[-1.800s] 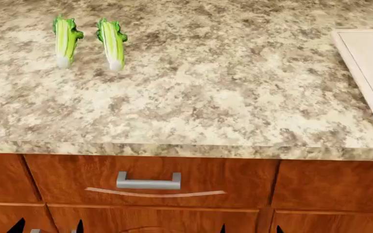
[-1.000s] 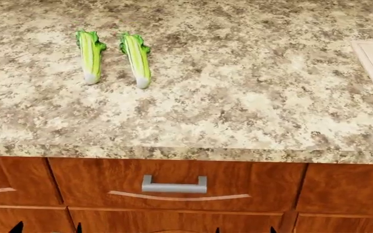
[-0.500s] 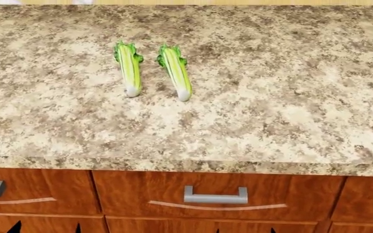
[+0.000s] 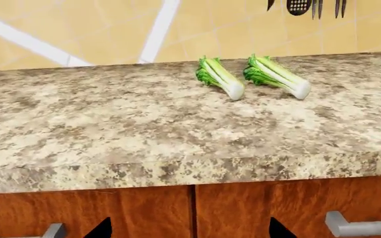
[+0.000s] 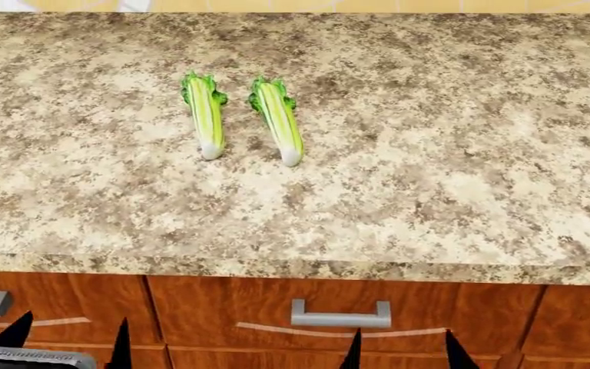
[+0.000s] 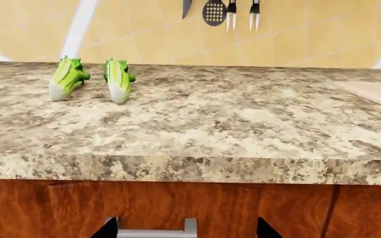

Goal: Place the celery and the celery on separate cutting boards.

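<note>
I see two pale green ribbed celery stalks, the left celery (image 5: 205,115) and the right celery (image 5: 277,120), side by side on the speckled granite countertop (image 5: 429,169). Both grippers, left gripper (image 5: 67,342) and right gripper (image 5: 401,354), sit low by the wooden drawers (image 5: 223,307), fingertips spread, holding nothing.

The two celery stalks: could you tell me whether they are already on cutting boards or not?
Not yet. Both the left celery and the right celery lie flat on the bare countertop, side by side, apart.

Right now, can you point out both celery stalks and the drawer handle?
Left celery stalk (image 5: 206,117): head view, middle of its ribbed stem.
Right celery stalk (image 5: 280,123): head view, middle of its stem.
Drawer handle (image 5: 340,317): head view, middle of the bar.
</note>
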Controlling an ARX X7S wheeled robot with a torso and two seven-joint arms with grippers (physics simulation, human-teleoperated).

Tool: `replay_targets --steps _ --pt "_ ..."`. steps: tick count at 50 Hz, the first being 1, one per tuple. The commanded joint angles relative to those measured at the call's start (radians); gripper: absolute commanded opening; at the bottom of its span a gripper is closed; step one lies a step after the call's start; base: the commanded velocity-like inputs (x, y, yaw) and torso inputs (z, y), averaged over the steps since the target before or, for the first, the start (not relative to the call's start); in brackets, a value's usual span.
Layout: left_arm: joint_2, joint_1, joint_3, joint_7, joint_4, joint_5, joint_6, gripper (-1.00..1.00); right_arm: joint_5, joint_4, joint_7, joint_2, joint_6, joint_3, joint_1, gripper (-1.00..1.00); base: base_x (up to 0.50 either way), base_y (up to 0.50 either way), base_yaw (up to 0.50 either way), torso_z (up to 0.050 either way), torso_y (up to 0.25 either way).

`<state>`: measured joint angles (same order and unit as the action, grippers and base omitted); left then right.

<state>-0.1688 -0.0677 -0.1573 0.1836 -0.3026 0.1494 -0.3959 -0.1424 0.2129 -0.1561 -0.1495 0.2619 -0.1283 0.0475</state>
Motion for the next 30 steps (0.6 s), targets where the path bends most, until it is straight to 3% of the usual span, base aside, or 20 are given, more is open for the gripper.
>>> replay_targets --steps 1,5,7,12,13,20,26,30 --pt "-0.057 -0.202 0.106 -0.035 -0.399 0.193 -0.561 1.0 -0.146 0.393 0.023 -0.096 0.552 0.099 0.167 1.0 0.0 0.0 0.0 0.0 0.0" --pt "-0.08 -0.315 0.166 -0.034 -0.442 0.247 -0.713 1.0 -0.251 0.523 0.032 -0.13 0.773 0.182 0.283 1.0 0.0 0.0 0.0 0.0 0.0" --pt "-0.104 -0.412 0.216 -0.043 -0.451 0.289 -0.824 1.0 -0.357 0.57 0.052 -0.141 0.967 0.285 0.41 1.0 0.0 0.0 0.0 0.0 0.0" --pt "-0.107 -0.527 0.315 -0.054 -0.442 0.348 -0.964 1.0 -0.413 0.589 0.051 -0.168 1.13 0.319 0.539 1.0 0.0 0.0 0.0 0.0 0.0" --pt "-0.087 -0.538 0.354 -0.049 -0.444 0.36 -0.987 1.0 -0.423 0.592 0.053 -0.165 1.145 0.337 0.556 1.0 0.0 0.0 0.0 0.0 0.0" --pt "-0.123 -0.601 0.34 -0.058 -0.408 0.38 -1.074 1.0 -0.406 0.564 0.047 -0.207 1.141 0.291 0.562 1.0 0.0 0.0 0.0 0.0 0.0" --pt "-0.13 -0.597 0.334 -0.053 -0.407 0.379 -1.061 1.0 -0.41 0.557 0.047 -0.21 1.135 0.294 0.561 1.0 0.0 0.0 0.0 0.0 0.0" --pt "-0.156 -0.631 0.295 -0.04 -0.391 0.369 -1.07 1.0 -0.404 0.519 0.054 -0.226 1.118 0.314 0.583 1.0 0.41 0.14 0.0 0.0 0.0"
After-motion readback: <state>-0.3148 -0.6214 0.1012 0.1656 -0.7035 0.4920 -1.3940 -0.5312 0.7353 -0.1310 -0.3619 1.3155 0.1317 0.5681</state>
